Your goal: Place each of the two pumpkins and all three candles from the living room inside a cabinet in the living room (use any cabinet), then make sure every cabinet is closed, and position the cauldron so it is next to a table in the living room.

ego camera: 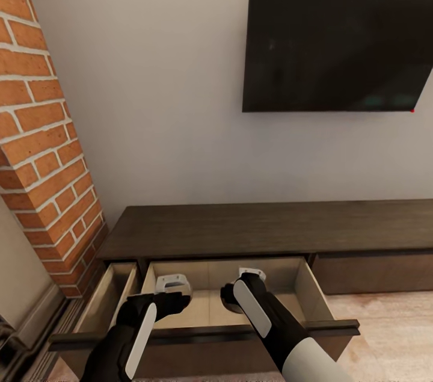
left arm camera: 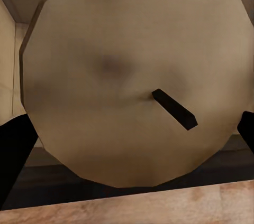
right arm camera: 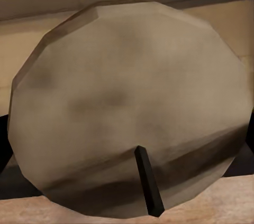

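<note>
Head view has both arms dipped into the open left-end drawer (ego camera: 310, 292) of the long, low dark-brown wooden cabinet (ego camera: 252, 228). Left wrist view: a pale beige round wax candle with a short dark wick (left arm camera: 132, 76), fingers (left arm camera: 15, 150) pressed on either side, so the left hand (ego camera: 173, 287) looks clamped on it. Same deal on the right: a second beige wax candle (right arm camera: 132, 102), right hand (ego camera: 248, 280) closed around its sides. I'd guess they're light and stiff but a bit slick, and wax dents, so grip the round wall gently and steer clear of the wick
</note>
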Robot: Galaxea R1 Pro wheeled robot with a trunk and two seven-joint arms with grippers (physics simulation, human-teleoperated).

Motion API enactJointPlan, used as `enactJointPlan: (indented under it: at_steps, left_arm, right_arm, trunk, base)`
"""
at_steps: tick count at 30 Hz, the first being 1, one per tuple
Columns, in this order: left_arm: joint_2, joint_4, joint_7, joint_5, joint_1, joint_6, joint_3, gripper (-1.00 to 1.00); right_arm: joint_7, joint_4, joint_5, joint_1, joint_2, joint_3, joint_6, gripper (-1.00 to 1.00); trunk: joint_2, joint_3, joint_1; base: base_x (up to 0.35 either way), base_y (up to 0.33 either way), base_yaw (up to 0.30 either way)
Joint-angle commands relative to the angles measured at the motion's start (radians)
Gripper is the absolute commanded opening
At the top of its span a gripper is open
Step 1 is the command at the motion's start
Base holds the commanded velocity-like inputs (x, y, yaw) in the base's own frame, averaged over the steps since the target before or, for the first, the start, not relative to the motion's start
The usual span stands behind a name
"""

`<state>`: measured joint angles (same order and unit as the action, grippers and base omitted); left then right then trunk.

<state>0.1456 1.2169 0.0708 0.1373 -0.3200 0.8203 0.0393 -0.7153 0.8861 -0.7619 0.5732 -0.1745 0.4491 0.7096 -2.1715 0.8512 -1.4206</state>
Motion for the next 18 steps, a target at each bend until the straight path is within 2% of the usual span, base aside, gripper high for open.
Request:
enactJointPlan:
  at_steps: [1, 15, 18]
  left_arm:
    - [0.0, 0.001, 0.008, 0.01, -0.001, 0.004, 0.001, -1.0]
    - [0.0, 0.001, 0.007, 0.011, -0.014, -0.015, 0.001, -1.0]
    - [0.0, 0.001, 0.007, 0.012, -0.016, -0.018, 0.001, -1.0]
  right_arm:
    - [-0.01, 0.0, -0.01, 0.001, 0.0, 0.002, -0.006, -1.0]
    - [-0.009, 0.003, -0.011, 0.002, 0.0, 0.006, -0.07, -1.0]
    - [-0.009, 0.004, -0.011, 0.002, 0.0, 0.006, -0.07, -1.0]
  trunk:
    - [-0.008, 0.004, -0.004]
    - [-0.106, 0.048, -0.057]
    - [-0.106, 0.048, -0.057]
  base:
    - [0.0, 0.0, 0.0]
    - [0.0, 0.0, 0.0]
    - [0.0, 0.0, 0.0]
